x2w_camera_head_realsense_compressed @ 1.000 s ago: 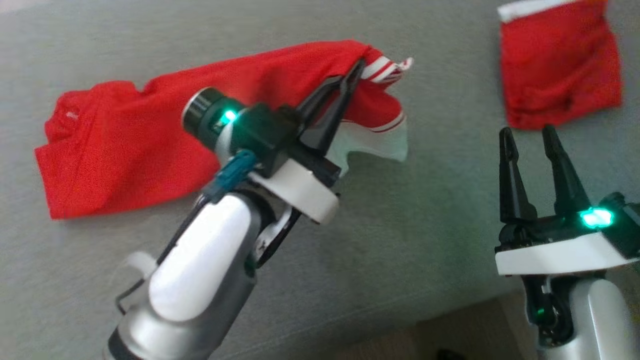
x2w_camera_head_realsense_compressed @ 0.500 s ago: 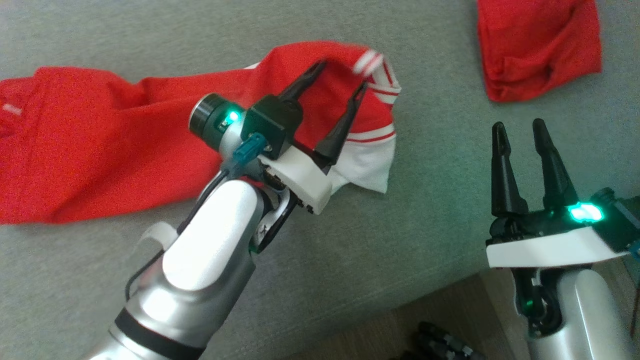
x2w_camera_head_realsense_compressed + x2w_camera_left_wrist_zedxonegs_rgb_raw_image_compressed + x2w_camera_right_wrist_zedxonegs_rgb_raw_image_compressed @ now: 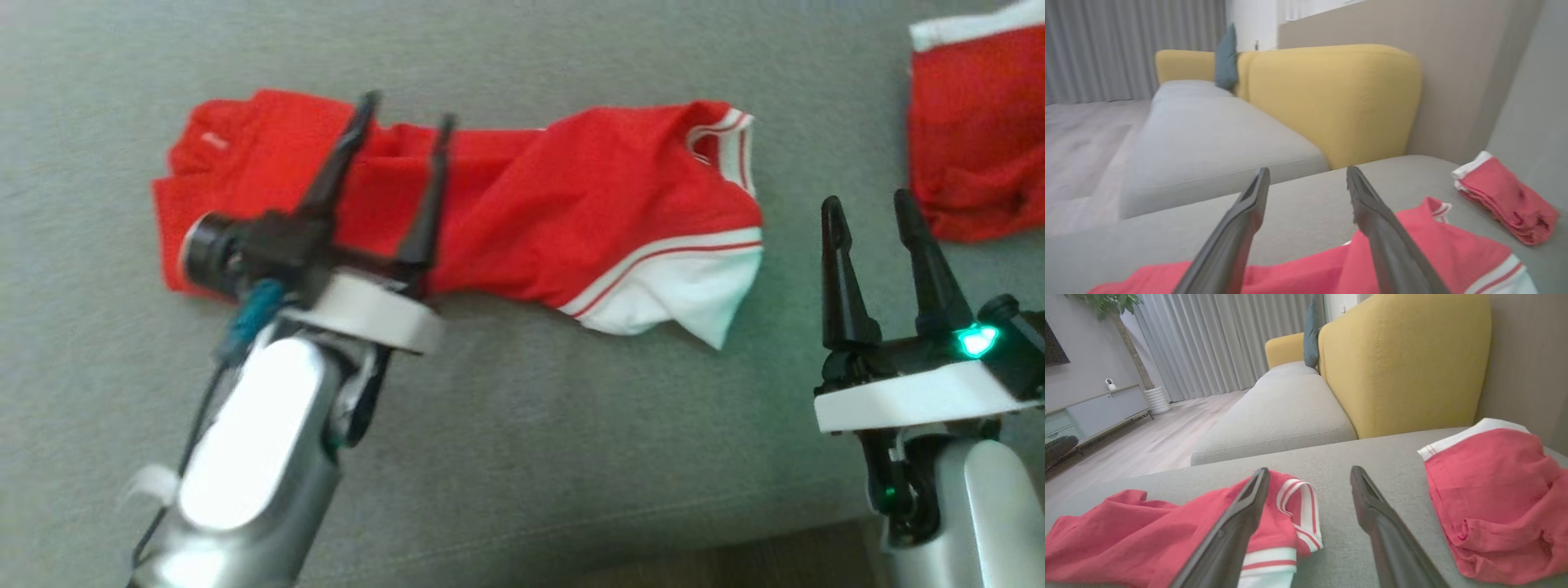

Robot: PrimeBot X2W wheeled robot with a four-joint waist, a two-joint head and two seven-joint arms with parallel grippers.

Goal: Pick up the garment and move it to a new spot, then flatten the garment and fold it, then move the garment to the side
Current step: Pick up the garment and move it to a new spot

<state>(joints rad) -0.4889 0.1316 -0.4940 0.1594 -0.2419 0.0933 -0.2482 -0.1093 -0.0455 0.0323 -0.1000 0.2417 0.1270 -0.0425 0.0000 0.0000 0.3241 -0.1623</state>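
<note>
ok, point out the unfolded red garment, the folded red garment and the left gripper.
unfolded red garment (image 3: 571, 196), head view, on the red middle of the cloth.
folded red garment (image 3: 971, 147), head view, on its red top face.
left gripper (image 3: 408, 112), head view, midway between the tips of its fingers.

Each arm ends in a tool with two long, black, tapering fingers: the left tool and the right tool. Seen close, the fingers are dark grey with a flat inner face. Each pair rises from a black mount on a white collar with rounded edges. The forearms are glossy silver-white shells with dark joints. The left wrist bears a black cylinder beside a teal plug. A thin black cable runs along that forearm past a white strap. The right mount carries a bright green light, with a smaller green glow in the joint below.
</note>
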